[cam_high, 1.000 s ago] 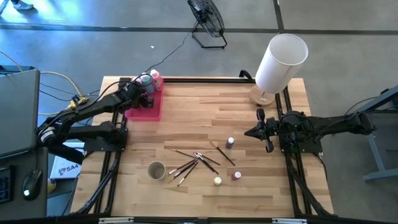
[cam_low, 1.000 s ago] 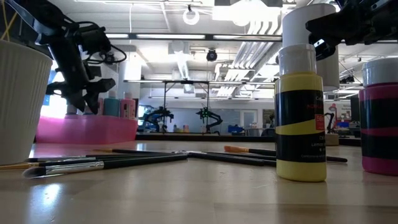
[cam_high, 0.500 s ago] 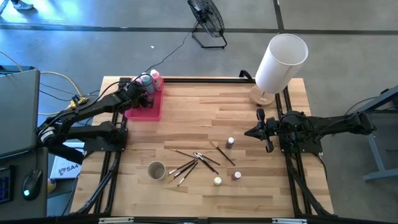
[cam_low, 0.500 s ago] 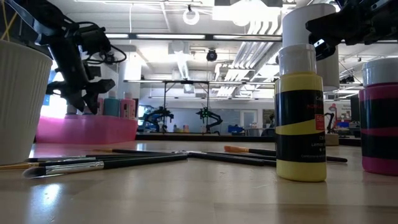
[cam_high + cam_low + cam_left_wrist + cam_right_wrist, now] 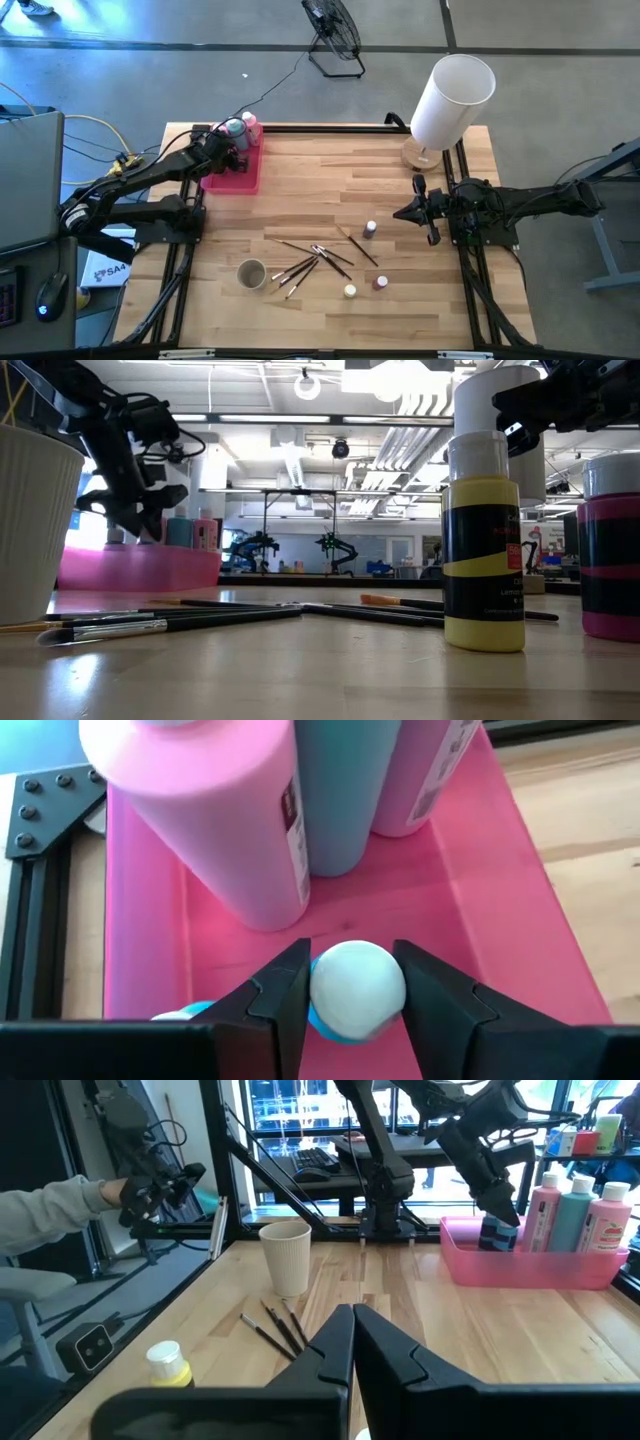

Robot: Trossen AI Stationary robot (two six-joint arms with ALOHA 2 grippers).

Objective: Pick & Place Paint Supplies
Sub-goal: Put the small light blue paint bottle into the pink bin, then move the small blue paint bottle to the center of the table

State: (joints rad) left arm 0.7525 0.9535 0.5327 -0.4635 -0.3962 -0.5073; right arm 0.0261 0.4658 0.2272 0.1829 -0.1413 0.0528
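Tiny blue white-capped paint pot [image 5: 352,995] sits clamped in the left tool [image 5: 350,982] above the pink plastic tray [image 5: 480,870]; lower gently before releasing, clear of the bottles ahead.

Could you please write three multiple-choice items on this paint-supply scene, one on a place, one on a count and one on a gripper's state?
1. Where do the three squeeze bottles stand?
A. In the pink tray
B. Beside the paper cup
C. Under the lampshade

2. How many small paint pots stand out on the wood of the table, outside the tray?
A. One
B. Three
C. Six

3. What is the left gripper doing?
A. Hanging open over the brushes
B. Shut on nothing at the table's edge
C. Closed on a small blue pot with a white cap

Answers:
1. A: the squeeze bottles stand in a corner of the pink tray.
2. B: three small paint pots show on the table in the high view.
3. C: the left gripper has a finger on each side of the small blue pot over the tray.
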